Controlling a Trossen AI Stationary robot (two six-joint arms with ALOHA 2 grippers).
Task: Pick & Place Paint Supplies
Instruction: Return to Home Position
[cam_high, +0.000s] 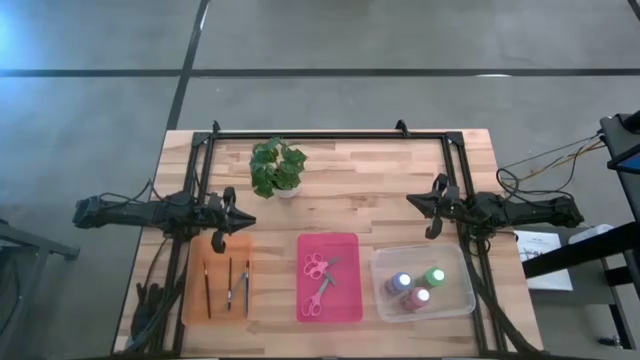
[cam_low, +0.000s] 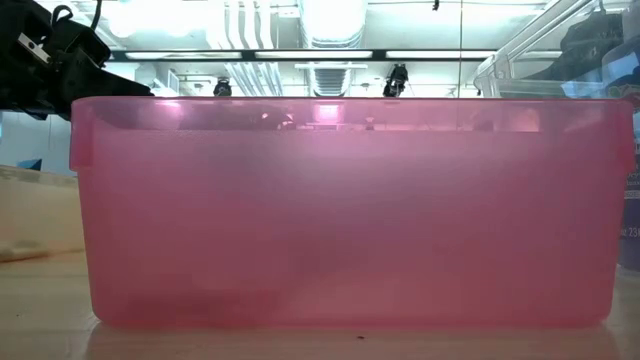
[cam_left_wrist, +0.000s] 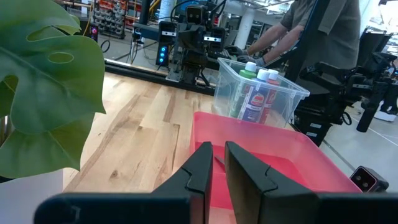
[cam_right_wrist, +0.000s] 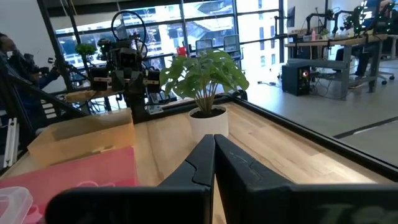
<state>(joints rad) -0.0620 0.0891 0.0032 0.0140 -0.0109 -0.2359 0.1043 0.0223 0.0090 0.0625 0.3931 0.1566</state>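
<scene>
Fingers of the left gripper stand a narrow slit apart on my left wrist feed, with nothing between them. On the right gripper I see the two fingers pressed flat together, also empty.

From my overhead feed, both arms sit at the table's outer edges. The left gripper hangs just above the far end of the orange bin. The right gripper points inward, a little beyond the clear bin's far edge.

All the paint supplies lie in the three bins along the near edge:
- The brushes lie side by side in the orange bin.
- The two pink-handled scissors lie in the pink bin in the middle.
- The paint bottles stand upright and close together in the clear bin, and I can see their white caps.

The potted plant stands well apart from the bins, toward the table's far side.

My low feed shows little besides the pink bin's wall. Beyond the table on the left wrist feed, a person stands at a bench.
</scene>
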